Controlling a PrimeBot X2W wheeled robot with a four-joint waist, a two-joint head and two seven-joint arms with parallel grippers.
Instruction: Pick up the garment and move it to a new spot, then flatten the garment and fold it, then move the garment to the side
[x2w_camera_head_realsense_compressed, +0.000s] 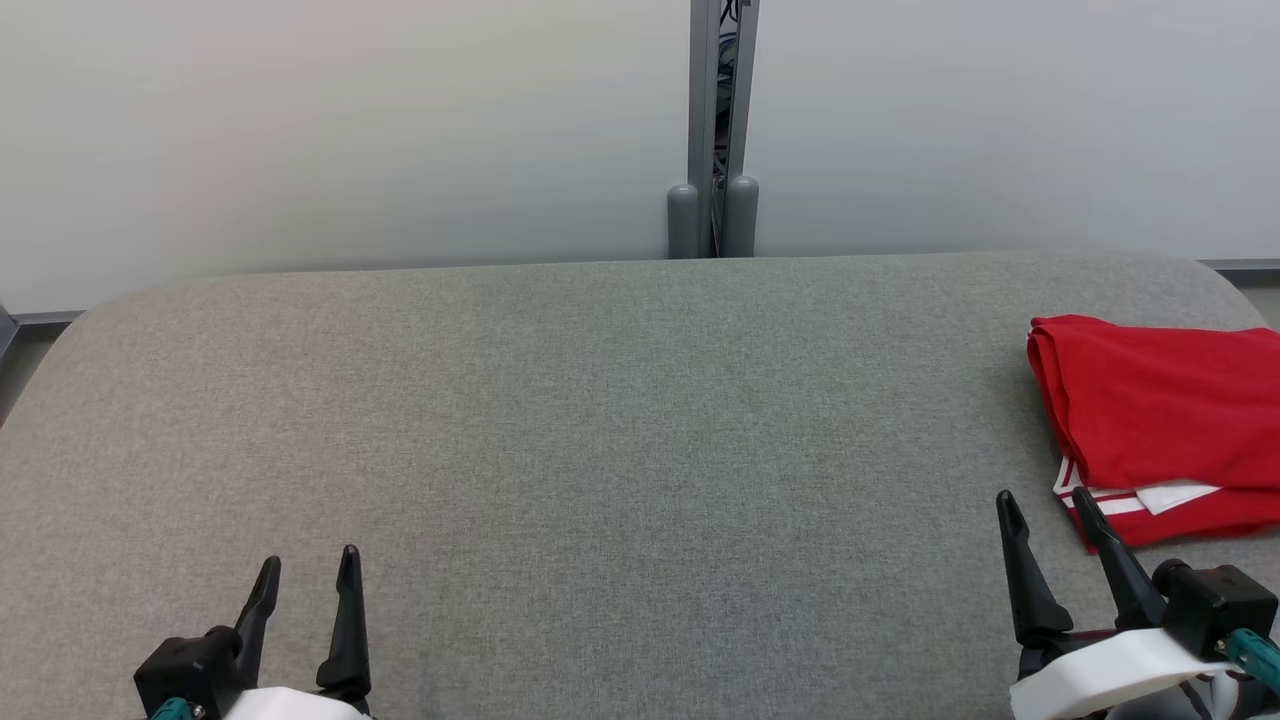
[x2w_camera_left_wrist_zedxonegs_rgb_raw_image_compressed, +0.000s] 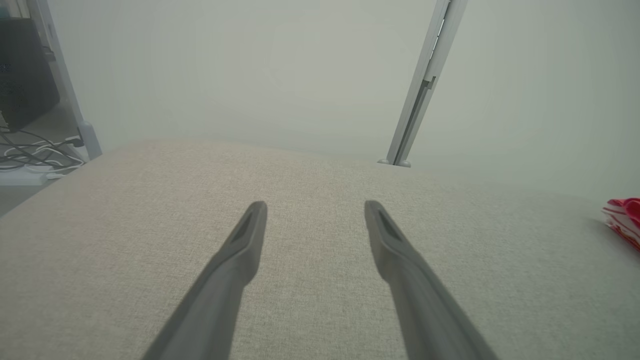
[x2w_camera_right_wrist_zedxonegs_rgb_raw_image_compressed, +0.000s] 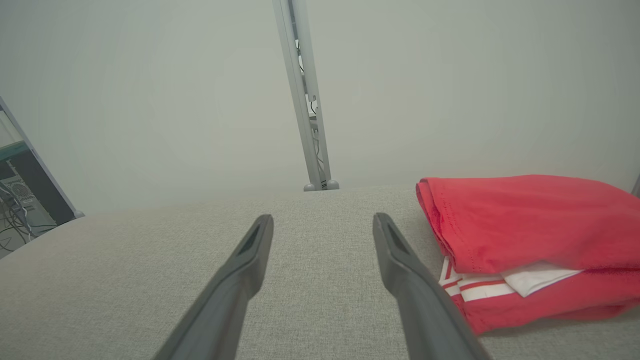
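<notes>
The garment (x2w_camera_head_realsense_compressed: 1160, 420) is red with white stripes and lies folded at the right edge of the grey cloth-covered table (x2w_camera_head_realsense_compressed: 620, 420). In the right wrist view the garment (x2w_camera_right_wrist_zedxonegs_rgb_raw_image_compressed: 530, 235) lies just right of my right fingers, and in the left wrist view a corner of the garment (x2w_camera_left_wrist_zedxonegs_rgb_raw_image_compressed: 625, 220) shows at the far right. My right gripper (x2w_camera_head_realsense_compressed: 1045, 505) stands open just left of the garment's near corner, holding nothing. Low at the left, my left gripper (x2w_camera_head_realsense_compressed: 310, 565) is open and empty over bare table. Both grippers (x2w_camera_left_wrist_zedxonegs_rgb_raw_image_compressed: 315, 207) (x2w_camera_right_wrist_zedxonegs_rgb_raw_image_compressed: 322, 220) show spread fingers.
White partition panels stand behind the table, joined by a grey metal post (x2w_camera_head_realsense_compressed: 715, 130). The table's far corners are rounded. Cables and dark equipment (x2w_camera_left_wrist_zedxonegs_rgb_raw_image_compressed: 25, 100) lie on the floor beyond the table's left end.
</notes>
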